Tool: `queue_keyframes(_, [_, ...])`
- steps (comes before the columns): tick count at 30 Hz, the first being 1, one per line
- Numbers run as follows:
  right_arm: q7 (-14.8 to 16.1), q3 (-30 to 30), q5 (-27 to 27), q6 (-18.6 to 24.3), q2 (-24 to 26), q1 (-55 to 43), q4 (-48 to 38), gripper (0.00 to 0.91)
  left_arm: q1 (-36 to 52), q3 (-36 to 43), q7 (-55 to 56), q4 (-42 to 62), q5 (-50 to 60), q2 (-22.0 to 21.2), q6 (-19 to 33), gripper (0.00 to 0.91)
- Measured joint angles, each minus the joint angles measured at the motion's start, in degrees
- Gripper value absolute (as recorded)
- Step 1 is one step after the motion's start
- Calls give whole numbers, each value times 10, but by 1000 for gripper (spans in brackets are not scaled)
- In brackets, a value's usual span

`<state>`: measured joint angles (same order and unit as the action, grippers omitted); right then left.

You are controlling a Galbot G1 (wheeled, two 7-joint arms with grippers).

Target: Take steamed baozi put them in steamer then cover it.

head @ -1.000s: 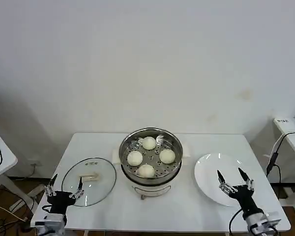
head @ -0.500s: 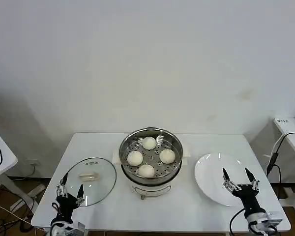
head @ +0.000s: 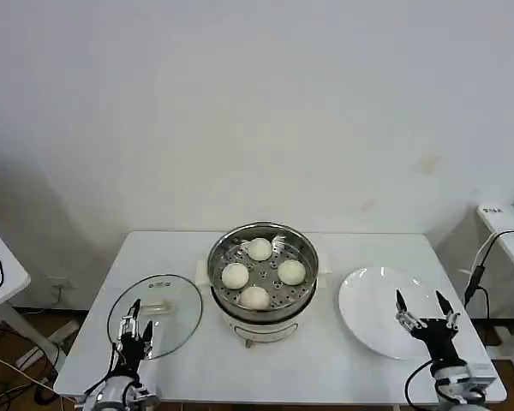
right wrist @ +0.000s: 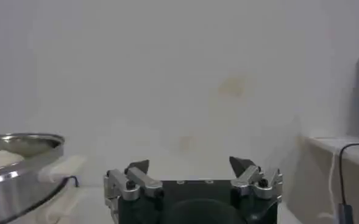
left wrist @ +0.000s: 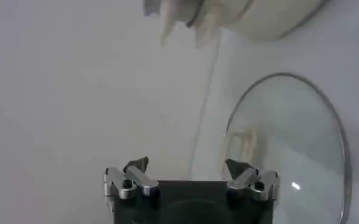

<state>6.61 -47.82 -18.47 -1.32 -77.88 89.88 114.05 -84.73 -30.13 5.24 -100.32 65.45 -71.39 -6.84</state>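
Left gripper (head: 135, 328), fingers spread, empty, sits at the near rim of the glass lid (head: 155, 314) on the desk (head: 325, 360), closer in than a second ago. All four baozi (head: 257, 274) sit in the steamer (head: 263, 270); covering remains, so next grab the lid handle (head: 155, 307). Right gripper (head: 426, 315), spread and empty, has drifted slightly right over the plate (head: 368, 300).

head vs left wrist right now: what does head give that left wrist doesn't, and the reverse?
Head alone: all four steamed baozi on the perforated tray inside the steamer, the empty white plate, and the right end effector, open, over the plate's near edge.

Left wrist alone: a close look down the left end effector, showing the spread fingertips open and empty, with the lid handle past them.

Both: the glass lid lying flat on the table, uncovered steamer beside it, left end effector at the lid's near edge.
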Motion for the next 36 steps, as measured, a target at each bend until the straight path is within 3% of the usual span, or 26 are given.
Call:
queue_keyframes(19, [3, -4, 17, 7, -7, 6, -9, 907, 94, 22, 5, 87, 56, 5, 4, 907])
queue_keyframes(36, [4, -5, 26, 16, -11, 12, -8, 907, 126, 21, 2, 123, 77, 0, 15, 907])
